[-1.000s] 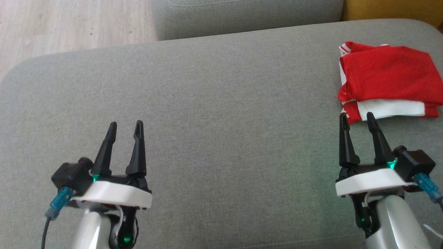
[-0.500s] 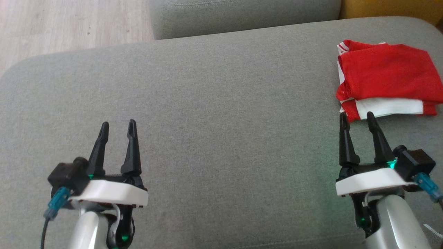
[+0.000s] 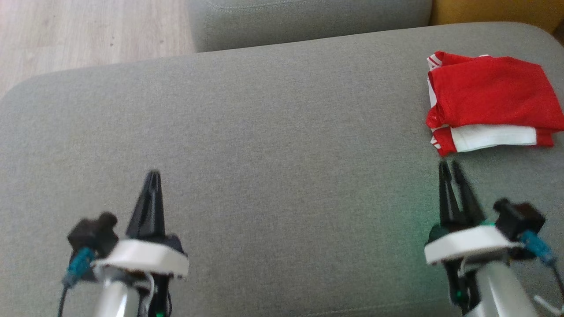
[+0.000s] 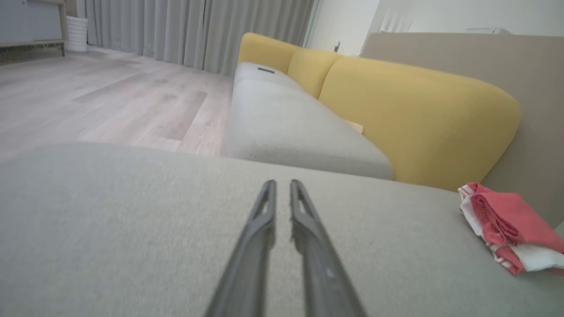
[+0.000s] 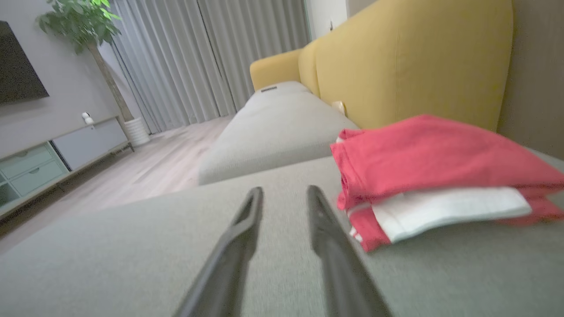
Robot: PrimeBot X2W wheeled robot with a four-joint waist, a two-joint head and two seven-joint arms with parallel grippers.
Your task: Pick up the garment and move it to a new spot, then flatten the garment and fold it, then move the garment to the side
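Lying folded, garment (image 3: pixel 489 94), long axis apparently left-right across cushion (image 3: pixel 264 132).

I count one garment (image 3: pixel 489 94); two grippers, left gripper (image 3: pixel 153 173) and right gripper (image 3: pixel 450 164); two seats, near seat (image 3: pixel 264 123) and far seat (image 3: pixel 308 22); one plant (image 5: pixel 81 20); one cabinet (image 5: pixel 57 149).

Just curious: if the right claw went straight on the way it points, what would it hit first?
Most likely the near left corner of the folded red garment, close ahead of the right gripper. In the right wrist view the cloth sits slightly aside, so it might only graze it.
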